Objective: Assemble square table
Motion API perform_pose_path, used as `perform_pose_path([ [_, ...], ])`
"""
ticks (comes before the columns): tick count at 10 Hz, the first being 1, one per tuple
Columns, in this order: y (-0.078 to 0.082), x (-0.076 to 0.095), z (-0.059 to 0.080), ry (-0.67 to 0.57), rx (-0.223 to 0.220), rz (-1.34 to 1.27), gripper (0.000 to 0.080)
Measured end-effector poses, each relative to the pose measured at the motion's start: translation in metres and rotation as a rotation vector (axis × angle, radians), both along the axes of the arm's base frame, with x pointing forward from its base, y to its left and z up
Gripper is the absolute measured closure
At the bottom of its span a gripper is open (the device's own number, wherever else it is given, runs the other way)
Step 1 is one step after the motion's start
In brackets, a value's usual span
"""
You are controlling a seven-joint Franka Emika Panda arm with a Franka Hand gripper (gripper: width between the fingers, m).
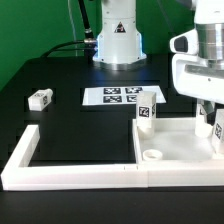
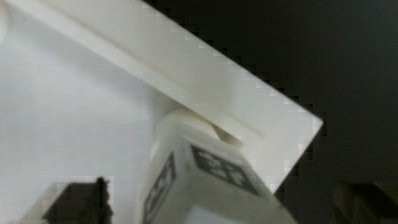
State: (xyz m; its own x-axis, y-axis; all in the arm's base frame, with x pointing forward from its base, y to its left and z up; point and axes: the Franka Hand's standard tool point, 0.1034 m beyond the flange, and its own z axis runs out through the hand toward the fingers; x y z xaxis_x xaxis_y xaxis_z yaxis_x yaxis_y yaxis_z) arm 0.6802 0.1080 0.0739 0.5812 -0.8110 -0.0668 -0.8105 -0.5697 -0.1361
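Exterior view: white plastic square slab with raised rim [image 1: 180, 140] lies flat on the black table [image 1: 60, 130], its near side against the long white L-shaped border wall [image 1: 70, 172]. An open round socket [image 1: 152, 155] shows in the slab's near corner on the exterior view's left. A short white upright leg with a black-and-white tag [image 1: 147, 113] stands at the slab's far corner on that same side; can't tell if it is seated. A second tagged leg [image 1: 218, 130] stands at the slab's edge on the exterior view's right, with the white two-finger gripper [image 1: 207, 112] directly above it. A loose leg [image 1: 40, 98] lies well apart from the slab, on the exterior view's left. The flat marker board [image 1: 120, 96] lies beyond the slab. Wrist view: slab [image 2: 71, 90] fills most of the frame, with a tagged leg [image 2: 205, 170] at its corner. The gripper [image 2: 214, 205] straddles this leg, dark fingers [image 2: 80, 200] spread, a gap visible on each side, nothing pinched.
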Motion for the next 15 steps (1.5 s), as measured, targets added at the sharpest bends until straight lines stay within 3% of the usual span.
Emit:
perform_pose_path([
  [3, -0.002, 0.000, 0.000, -0.030, -0.028, 0.239, 0.0151],
  [4, -0.004, 0.001, 0.001, -0.055, -0.076, 0.487, 0.0151],
  [5, 0.002, 0.000, 0.000, -0.075, -0.107, 0.746, 0.0151],
  [6, 0.009, -0.002, 0.000, -0.069, -0.107, 0.762, 0.0151],
  [8, 0.005, -0.001, 0.000, -0.067, -0.106, 0.726, 0.0170],
  [9, 0.006, -0.002, 0.000, -0.063, -0.102, 0.686, 0.0362],
  [10, 0.004, -0.003, -0.001, -0.047, -0.097, 0.584, 0.0496],
  [15, -0.001, -0.002, -0.001, 0.008, -0.064, -0.048, 0.0508],
])
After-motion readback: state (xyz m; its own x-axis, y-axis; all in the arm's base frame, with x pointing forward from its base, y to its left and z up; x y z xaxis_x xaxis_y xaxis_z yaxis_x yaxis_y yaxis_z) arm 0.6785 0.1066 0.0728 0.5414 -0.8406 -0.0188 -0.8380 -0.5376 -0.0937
